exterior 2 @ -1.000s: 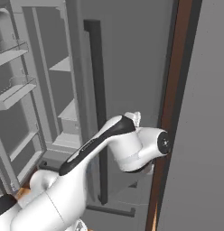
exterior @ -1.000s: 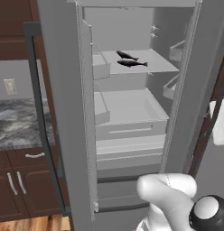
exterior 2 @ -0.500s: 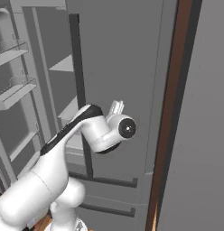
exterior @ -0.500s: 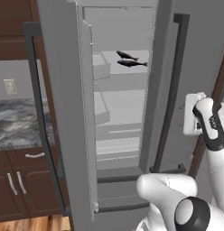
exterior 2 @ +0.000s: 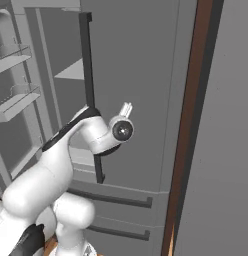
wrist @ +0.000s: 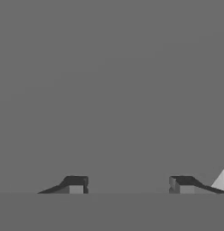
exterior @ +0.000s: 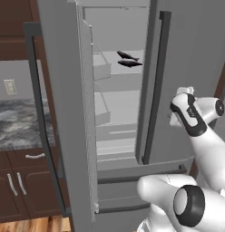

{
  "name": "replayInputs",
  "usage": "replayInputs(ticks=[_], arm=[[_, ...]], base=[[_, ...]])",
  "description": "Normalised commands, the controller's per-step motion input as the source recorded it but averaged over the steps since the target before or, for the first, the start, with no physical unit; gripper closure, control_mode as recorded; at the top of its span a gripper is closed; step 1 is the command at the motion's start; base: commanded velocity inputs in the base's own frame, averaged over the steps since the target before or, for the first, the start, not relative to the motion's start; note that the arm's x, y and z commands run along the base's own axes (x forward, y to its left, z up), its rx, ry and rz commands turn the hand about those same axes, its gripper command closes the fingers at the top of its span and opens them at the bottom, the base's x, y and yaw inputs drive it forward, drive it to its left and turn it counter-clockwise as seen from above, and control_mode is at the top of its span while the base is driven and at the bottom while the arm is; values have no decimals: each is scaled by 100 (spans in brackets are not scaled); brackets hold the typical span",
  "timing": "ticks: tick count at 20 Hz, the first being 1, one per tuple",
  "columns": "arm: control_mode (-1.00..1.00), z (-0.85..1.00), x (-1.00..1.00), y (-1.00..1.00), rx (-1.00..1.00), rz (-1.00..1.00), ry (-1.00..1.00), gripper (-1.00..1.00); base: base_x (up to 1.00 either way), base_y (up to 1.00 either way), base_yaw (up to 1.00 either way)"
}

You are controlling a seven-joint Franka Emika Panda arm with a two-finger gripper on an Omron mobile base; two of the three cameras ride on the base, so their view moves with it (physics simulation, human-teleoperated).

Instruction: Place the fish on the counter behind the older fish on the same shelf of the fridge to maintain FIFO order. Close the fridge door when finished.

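Observation:
Through the gap between the doors of the fridge (exterior: 196, 54) I see two dark grey fish on the pale shelf (exterior: 115, 73). The fish (exterior: 126, 55) lies further back, with the older fish (exterior: 130, 63) just in front of it. The fridge's right door (exterior 2: 141, 75) stands nearly closed, and my wrist (exterior: 188, 113) is against its front, right of the dark bar handle (exterior: 154, 90). In the hand view my gripper (wrist: 128, 186) faces flat grey door surface at close range. It is open, with nothing between the fingertips (wrist: 76, 185). The marbled counter (exterior: 19, 127) lies at the far left.
The fridge's left door (exterior: 69, 113) stands wide open, edge-on toward me, with door bins (exterior 2: 16, 102) on its inside. Drawer fronts (exterior 2: 116, 200) run below the doors. A brown cabinet panel (exterior 2: 193, 125) borders the fridge on the right. Dark cabinets (exterior: 19, 186) sit under the counter.
The right fridge door has swung further toward closed, narrowing the gap onto the shelves. My arm has followed it leftward with the hand against the door front.

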Motion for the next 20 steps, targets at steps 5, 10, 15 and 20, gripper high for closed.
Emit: replayInputs(ticks=[5, 10, 15, 20], arm=[[-100, -1, -51, -2, -2, -7, -3, -100], [-100, 3, -100, 4, -11, -8, -20, -100], [-100, -3, -100, 63, -35, 0, -13, -100], [-100, 5, -100, 73, -46, 1, -17, -100]], base=[[0, 0, 0], [0, 0, 0], [0, 0, 0], [0, 0, 0]])
